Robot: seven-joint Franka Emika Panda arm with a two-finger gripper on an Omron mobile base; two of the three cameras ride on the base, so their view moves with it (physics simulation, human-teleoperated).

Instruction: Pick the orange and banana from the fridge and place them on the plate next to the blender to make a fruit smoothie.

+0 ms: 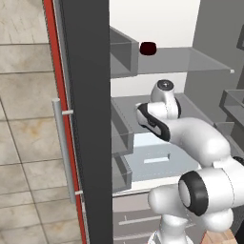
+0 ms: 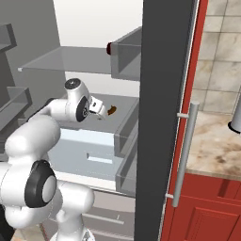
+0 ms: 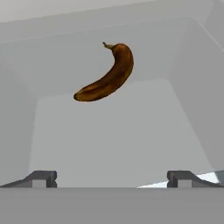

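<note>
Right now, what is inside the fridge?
The banana lies on the middle shelf, ahead of the open gripper. A dark red item sits on the upper shelf. The arm hides the rest.

Brown banana [image 3: 106, 74] on pale fridge shelf [image 3: 118, 140], beyond wide-spread gripper [image 3: 112, 178]
</note>
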